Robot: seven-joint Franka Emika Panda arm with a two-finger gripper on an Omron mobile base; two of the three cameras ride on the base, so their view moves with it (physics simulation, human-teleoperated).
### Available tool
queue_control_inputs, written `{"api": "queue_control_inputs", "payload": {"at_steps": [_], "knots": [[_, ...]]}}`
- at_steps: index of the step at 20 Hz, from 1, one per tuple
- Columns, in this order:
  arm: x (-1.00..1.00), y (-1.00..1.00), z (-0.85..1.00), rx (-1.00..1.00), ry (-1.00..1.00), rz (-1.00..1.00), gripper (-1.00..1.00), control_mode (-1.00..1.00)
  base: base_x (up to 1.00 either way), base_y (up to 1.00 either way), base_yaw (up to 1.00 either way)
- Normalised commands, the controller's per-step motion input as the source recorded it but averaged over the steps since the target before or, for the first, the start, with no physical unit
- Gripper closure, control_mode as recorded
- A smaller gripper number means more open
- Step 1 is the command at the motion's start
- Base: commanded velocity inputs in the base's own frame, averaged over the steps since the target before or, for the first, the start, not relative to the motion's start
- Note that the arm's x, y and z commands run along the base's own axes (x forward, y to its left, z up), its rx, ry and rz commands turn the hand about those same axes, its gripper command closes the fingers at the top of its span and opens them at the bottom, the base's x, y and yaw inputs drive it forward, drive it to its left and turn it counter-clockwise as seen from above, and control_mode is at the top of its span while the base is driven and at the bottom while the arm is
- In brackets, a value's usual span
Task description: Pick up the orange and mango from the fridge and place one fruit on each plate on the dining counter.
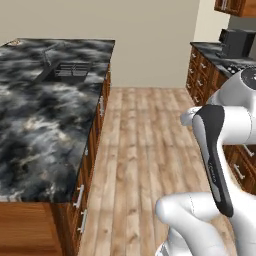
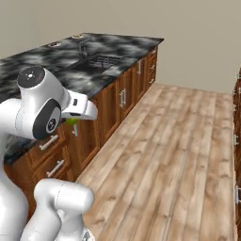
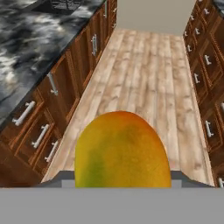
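The mango (image 3: 122, 151) sits right against the hand camera, orange-yellow with a green patch low on its left side; its bottom is cut off by the lower part of that view and the claw's grey fingers show on either side of it. The claw is clamped on the mango, held in the air above the wooden floor (image 3: 144, 78) of the aisle. In the right base view just a sliver of yellow-green fruit (image 2: 72, 121) peeks out under the white hand, so the claw itself is hard to make out there.

To the left runs the worktop (image 1: 45, 115), a black-and-white marbled top over brown cabinets (image 3: 52, 100) with pale handles. A dark sink (image 1: 70, 71) is set into it towards the far end. On the other side of the aisle stand more brown cabinets (image 3: 205, 65), and a plain beige wall (image 1: 150, 35) closes the room behind.
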Motion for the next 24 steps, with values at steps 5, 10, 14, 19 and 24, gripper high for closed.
{"api": "queue_control_inputs", "payload": {"at_steps": [5,10,14,19,24], "knots": [[0.0,0.0,0.0,0.0,0.0,0.0,1.0,1.0,1.0,-1.0,0.0],[0.0,0.0,0.0,0.0,0.0,0.0,1.0,1.0,1.0,-0.97,0.0],[0.0,0.0,0.0,0.0,0.0,0.0,1.0,1.0,1.0,-0.7,0.0],[0.0,0.0,0.0,0.0,0.0,0.0,1.0,1.0,1.0,0.14,-0.07],[0.0,0.0,0.0,0.0,0.0,0.0,1.0,1.0,1.0,0.09,-0.06]]}}
